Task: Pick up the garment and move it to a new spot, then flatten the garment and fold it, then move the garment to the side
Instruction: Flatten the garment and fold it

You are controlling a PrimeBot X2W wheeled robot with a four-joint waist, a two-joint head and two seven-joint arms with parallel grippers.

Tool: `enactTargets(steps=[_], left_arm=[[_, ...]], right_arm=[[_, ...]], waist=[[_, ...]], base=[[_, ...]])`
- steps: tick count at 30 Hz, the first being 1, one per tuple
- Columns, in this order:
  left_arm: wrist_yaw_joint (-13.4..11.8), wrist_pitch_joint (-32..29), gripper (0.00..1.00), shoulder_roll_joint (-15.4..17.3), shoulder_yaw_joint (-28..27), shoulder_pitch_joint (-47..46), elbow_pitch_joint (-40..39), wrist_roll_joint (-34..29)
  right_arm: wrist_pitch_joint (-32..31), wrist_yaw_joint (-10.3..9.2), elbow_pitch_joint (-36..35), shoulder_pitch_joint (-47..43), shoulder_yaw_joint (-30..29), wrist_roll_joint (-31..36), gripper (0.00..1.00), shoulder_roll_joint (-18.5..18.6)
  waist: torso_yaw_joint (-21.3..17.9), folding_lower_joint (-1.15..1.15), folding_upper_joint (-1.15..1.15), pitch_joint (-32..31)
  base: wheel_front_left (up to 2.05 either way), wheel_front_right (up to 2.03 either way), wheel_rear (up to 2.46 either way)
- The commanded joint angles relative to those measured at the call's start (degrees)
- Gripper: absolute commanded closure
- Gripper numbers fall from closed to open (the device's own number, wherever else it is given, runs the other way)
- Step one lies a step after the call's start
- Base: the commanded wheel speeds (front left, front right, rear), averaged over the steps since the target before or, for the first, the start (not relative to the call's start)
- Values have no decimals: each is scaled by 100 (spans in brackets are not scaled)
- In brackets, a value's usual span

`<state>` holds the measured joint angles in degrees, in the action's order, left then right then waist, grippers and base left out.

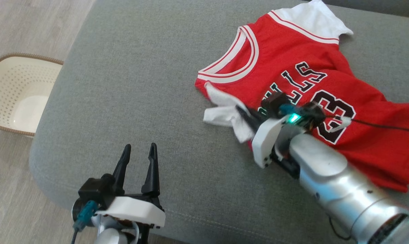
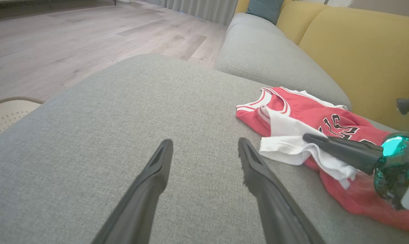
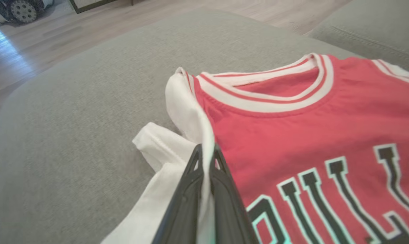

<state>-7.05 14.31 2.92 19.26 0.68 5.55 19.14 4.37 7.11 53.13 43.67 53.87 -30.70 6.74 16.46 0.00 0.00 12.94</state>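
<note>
The garment (image 1: 303, 64) is a small red jersey with white sleeves and black lettering, lying face up on the grey cushion (image 1: 150, 84). My right gripper (image 1: 240, 110) is shut on the garment's near white sleeve (image 3: 177, 112), the fabric pinched between both fingers (image 3: 221, 189). The left wrist view has the garment (image 2: 303, 112) at right with the right gripper (image 2: 308, 137) on its sleeve. My left gripper (image 1: 139, 151) stands open above bare cushion to the left of the garment, nothing between its fingers (image 2: 157, 169).
A cream perforated basket (image 1: 18, 95) sits on the wooden floor left of the cushion. A yellow sofa back (image 2: 360, 51) and a second grey cushion (image 2: 269, 54) lie beyond the garment. A black cable (image 1: 381, 126) runs from the right wrist across the jersey.
</note>
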Motion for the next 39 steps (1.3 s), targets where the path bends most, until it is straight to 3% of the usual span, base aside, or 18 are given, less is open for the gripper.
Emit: enactTargets(steps=[1,2,16,27,39], left_arm=[[-1,69,0,-4,-197,-241,-195,-50],[-6,69,0,-4,-201,-244,-196,-49],[59,69,0,-4,-264,-279,-127,-100],[191,69,0,-4,-86,-556,436,-110],[238,69,0,2,-247,-1285,1470,14]], right_arm=[[146,37,15,228,-60,15,36,-101],[216,37,106,254,-80,-2,0,-130],[997,37,178,317,-376,-214,0,-133],[1061,37,-866,-459,-1937,457,0,157],[1060,37,-2108,-1436,-3030,1379,0,-77]], waist=[[3,0,0,25],[-7,0,0,35],[-702,0,0,14],[-1238,0,0,-70],[-1794,0,0,134]], base=[[0,0,0],[0,0,0],[0,0,0],[0,0,0],[0,0,0]])
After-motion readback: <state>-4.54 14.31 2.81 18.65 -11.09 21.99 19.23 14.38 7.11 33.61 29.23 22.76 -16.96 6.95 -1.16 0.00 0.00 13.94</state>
